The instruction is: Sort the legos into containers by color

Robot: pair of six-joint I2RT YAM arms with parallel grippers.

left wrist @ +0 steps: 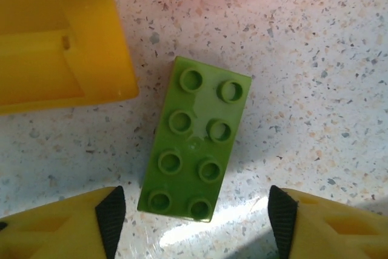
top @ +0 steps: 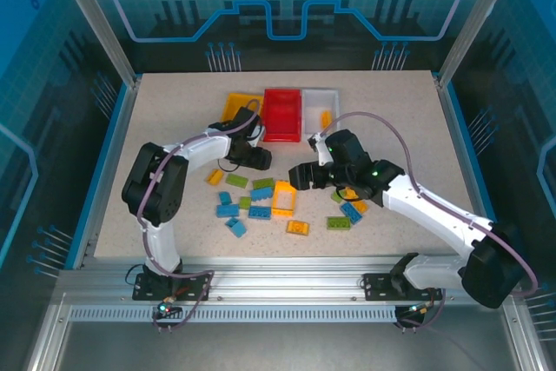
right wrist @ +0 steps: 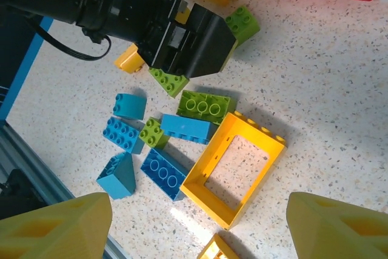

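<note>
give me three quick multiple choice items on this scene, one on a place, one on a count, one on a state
1. Seen from above, which bin stands in the middle of the row?
A. yellow
B. red
C. white

2. How many studs show on top of the green brick below the left gripper?
A. four
B. six
C. eight

3. How does the left gripper stand?
A. shut on the green brick
B. open, with the green brick lying between its fingers
C. shut on nothing

Answers:
1. B: the red bin has another bin on each side of it.
2. C: the left wrist view shows two rows of four studs.
3. B: a finger stands on each side of the brick, with a gap visible at both.
</note>
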